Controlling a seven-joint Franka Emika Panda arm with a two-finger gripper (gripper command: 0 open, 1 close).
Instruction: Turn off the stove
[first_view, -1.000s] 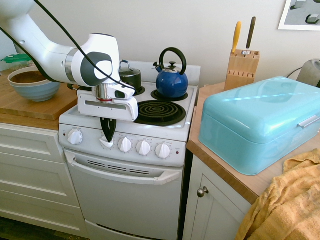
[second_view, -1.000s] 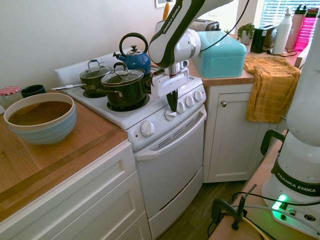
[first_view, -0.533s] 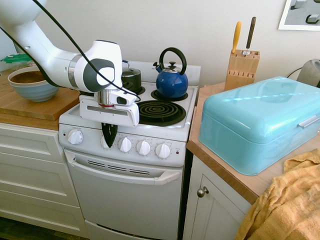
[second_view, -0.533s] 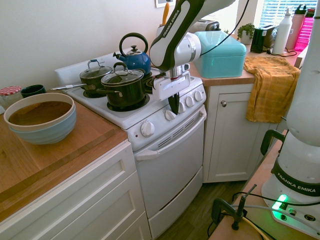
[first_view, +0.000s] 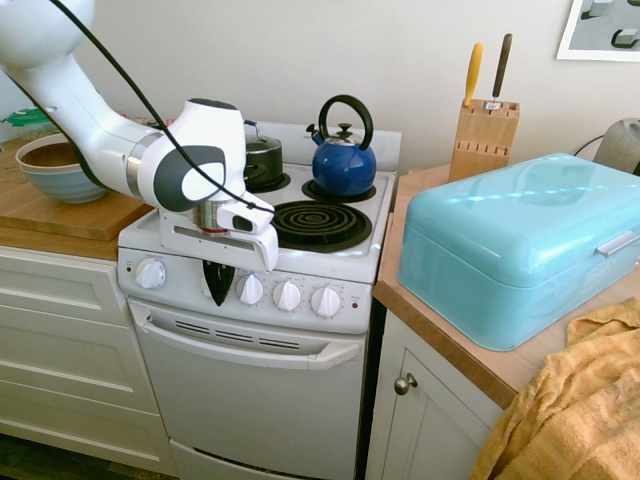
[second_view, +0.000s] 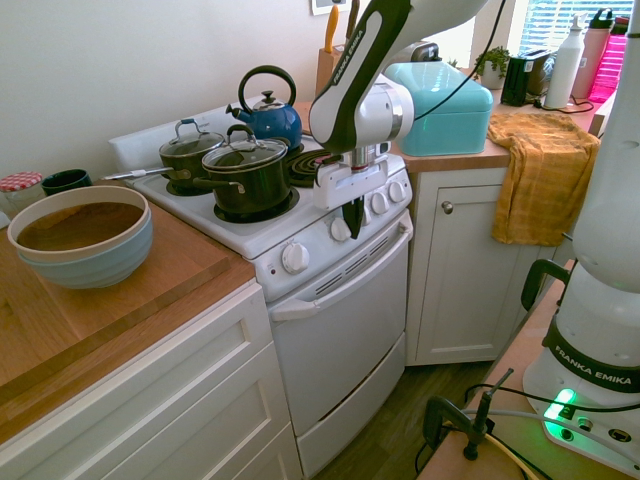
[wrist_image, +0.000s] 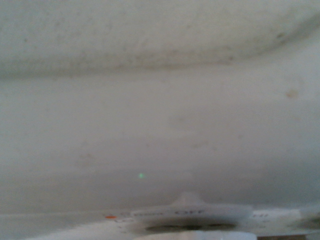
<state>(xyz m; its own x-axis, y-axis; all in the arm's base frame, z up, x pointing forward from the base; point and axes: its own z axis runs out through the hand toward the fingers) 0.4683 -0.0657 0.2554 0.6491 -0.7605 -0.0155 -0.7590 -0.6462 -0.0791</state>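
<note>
Shift since a second ago: gripper (first_view: 218, 283) dropped lower against the control panel and tilted — now covering the second knob from the left, which had shown below the fingertips.
Stove (first_view: 250, 400): between the left wooden table (first_view: 60, 215) and the right table with the turquoise bread box (first_view: 520, 245).
Knob row: runs left to right along the near face; leftmost knob (first_view: 150, 273) bare, three more to the right.
Key relation: target knob directly under the jaws, its axis pointing out toward the near side.
Jaws: narrow, seemingly closed round the knob — contact hidden, cannot tell.
Wrist view: blurred white panel, "OFF" mark (wrist_image: 187, 212) close by.
</note>
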